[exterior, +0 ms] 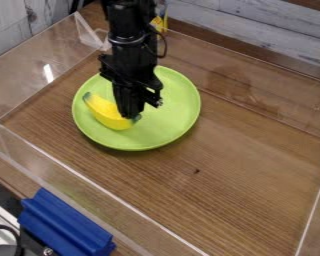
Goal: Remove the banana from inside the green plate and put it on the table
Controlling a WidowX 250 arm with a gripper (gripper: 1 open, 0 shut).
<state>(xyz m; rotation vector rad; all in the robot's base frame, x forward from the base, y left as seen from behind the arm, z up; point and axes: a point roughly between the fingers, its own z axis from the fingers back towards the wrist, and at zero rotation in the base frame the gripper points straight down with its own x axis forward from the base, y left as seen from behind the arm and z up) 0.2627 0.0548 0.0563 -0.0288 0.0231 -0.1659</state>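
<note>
Yellow banana (104,109) lying inside the green plate (178,122), black hand (133,113) closed at the banana's right end, actual grip unclear, brown surface (243,190) around the plate

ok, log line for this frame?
gripper: shut, pointing down onto plump yellow toy banana | banana: in round lime-green plastic plate, not lifted | held: unclear
</note>
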